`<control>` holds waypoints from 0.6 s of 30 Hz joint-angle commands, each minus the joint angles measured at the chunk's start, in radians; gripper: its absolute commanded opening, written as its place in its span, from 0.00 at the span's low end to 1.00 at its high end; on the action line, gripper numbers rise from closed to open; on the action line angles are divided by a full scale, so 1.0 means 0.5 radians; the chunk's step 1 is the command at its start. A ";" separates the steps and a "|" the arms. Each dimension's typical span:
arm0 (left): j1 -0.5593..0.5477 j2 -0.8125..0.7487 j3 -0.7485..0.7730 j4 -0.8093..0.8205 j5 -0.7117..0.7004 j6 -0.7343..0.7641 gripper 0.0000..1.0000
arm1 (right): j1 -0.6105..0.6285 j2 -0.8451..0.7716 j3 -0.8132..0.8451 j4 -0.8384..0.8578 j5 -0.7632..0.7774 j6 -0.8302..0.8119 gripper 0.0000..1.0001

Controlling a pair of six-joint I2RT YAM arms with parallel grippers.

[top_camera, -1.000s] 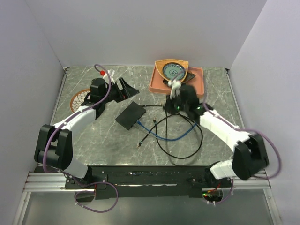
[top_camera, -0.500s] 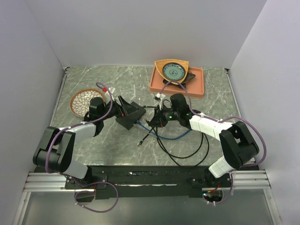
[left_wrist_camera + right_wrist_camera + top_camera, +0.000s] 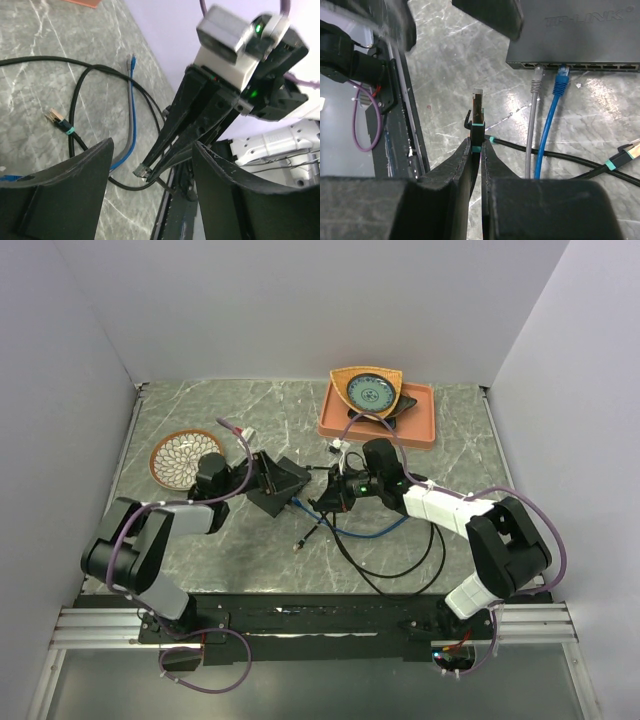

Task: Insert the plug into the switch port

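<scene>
The black switch point(image 3: 287, 481) lies left of centre on the table. Its port row point(image 3: 580, 66) faces my right wrist camera, with a grey plug point(image 3: 536, 80) and a blue plug point(image 3: 561, 81) at two ports. My right gripper point(image 3: 480, 147) is shut on the plug point(image 3: 477, 112), a black one with teal bands that points at the table left of the switch. In the left wrist view the plug point(image 3: 142, 171) sticks out of the right gripper point(image 3: 151, 169). My left gripper point(image 3: 268, 476) is over the switch, jaws apart point(image 3: 152, 145), with nothing seen between them.
Black, blue and grey cables point(image 3: 400, 560) loop over the table's middle, with a loose gold-tipped plug point(image 3: 57, 119) among them. An orange tray point(image 3: 420, 425) with a basket and bowl point(image 3: 368, 390) stands at the back. A patterned plate point(image 3: 178, 455) lies at the left.
The right arm came down from the tray to just right of the switch, then held still. The left gripper moved in over the switch, and its jaws narrowed.
</scene>
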 commanded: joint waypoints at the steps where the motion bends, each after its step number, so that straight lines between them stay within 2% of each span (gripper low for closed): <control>1: -0.147 -0.210 0.071 -0.240 -0.088 0.364 0.70 | -0.005 -0.038 0.118 0.036 -0.104 -0.013 0.00; 4: -0.212 -0.263 0.102 -0.424 -0.153 0.518 0.71 | -0.005 -0.056 0.143 0.018 -0.120 -0.019 0.00; 5: -0.215 -0.245 0.108 -0.430 -0.175 0.509 0.71 | -0.005 -0.062 0.152 0.024 -0.117 -0.013 0.00; 9: -0.219 -0.189 0.108 -0.332 -0.116 0.457 0.59 | -0.005 -0.090 0.167 0.024 -0.113 -0.007 0.00; 18: -0.225 -0.214 0.093 -0.357 -0.156 0.481 0.52 | -0.005 -0.194 0.177 -0.040 -0.095 -0.050 0.00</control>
